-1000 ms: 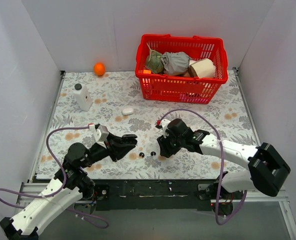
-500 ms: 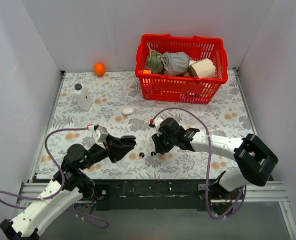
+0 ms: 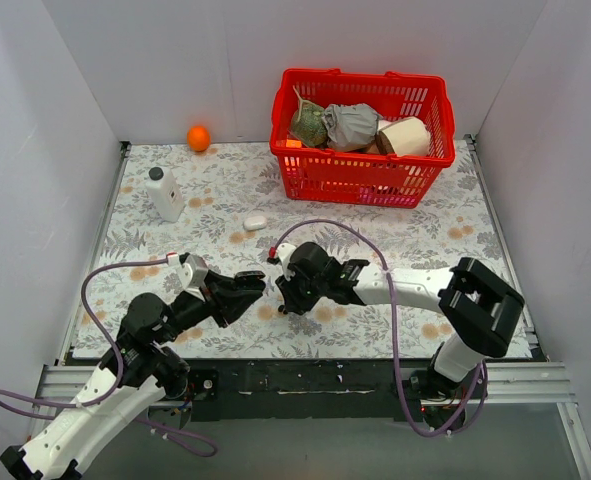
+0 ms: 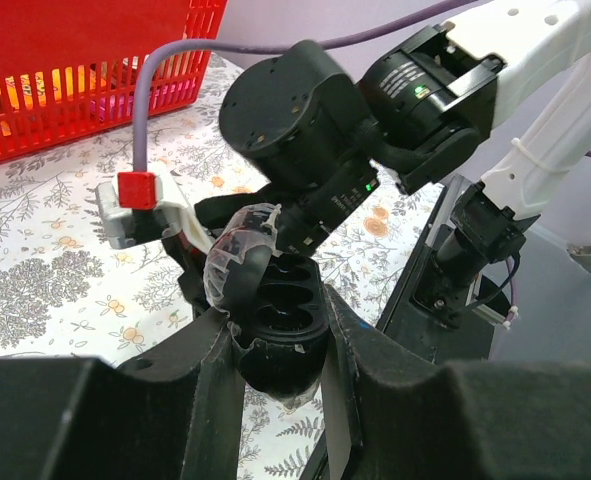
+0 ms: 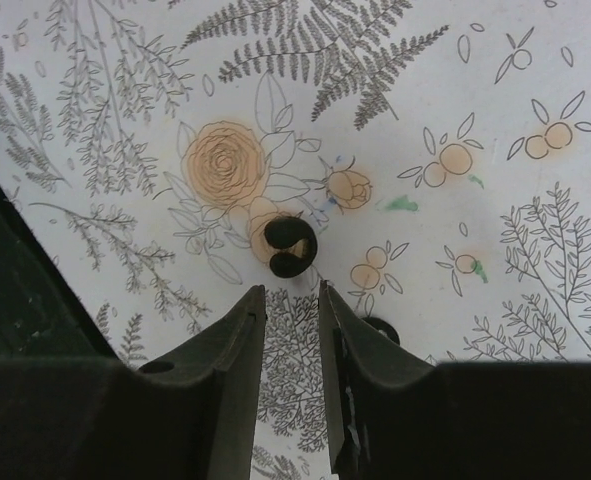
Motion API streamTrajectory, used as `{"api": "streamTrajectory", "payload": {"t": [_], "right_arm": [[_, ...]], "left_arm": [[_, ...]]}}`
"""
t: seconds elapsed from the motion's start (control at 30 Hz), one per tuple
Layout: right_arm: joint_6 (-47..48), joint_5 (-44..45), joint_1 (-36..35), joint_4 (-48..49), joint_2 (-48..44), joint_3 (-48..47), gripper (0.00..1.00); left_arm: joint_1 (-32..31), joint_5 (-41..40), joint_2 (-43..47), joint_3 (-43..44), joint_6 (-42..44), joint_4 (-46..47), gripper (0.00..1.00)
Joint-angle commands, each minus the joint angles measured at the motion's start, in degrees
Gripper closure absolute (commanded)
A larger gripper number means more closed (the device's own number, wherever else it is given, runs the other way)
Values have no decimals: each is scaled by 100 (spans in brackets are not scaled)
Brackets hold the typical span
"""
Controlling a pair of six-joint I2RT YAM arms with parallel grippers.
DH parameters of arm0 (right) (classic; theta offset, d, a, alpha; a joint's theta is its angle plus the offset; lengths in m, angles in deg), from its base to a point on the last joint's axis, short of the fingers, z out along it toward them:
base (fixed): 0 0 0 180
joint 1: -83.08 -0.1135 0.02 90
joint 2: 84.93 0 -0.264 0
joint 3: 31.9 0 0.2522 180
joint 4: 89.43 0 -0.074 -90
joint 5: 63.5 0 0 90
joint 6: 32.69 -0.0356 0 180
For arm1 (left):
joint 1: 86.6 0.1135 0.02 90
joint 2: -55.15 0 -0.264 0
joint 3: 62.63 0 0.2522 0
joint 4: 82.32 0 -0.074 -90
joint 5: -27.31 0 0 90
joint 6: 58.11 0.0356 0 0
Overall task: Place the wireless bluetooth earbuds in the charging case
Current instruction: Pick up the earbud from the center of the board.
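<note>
While the left pincer clamps the open charging case, the right pincer hangs narrowly parted and empty, one earbud at its twelve o'clock.

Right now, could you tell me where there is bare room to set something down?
Bare cloth lies between the red basket and the right arm, and between the white bottle and the left arm. The near centre is crowded: both arms meet there around the charging case and earbuds.
</note>
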Motion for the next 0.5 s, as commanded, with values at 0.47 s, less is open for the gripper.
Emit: {"api": "streamTrajectory", "payload": {"t": [0.47], "right_arm": [[-130, 582, 57, -166, 843, -756, 64]], "left_arm": [[20, -178, 229, 212, 72, -204, 100]]}}
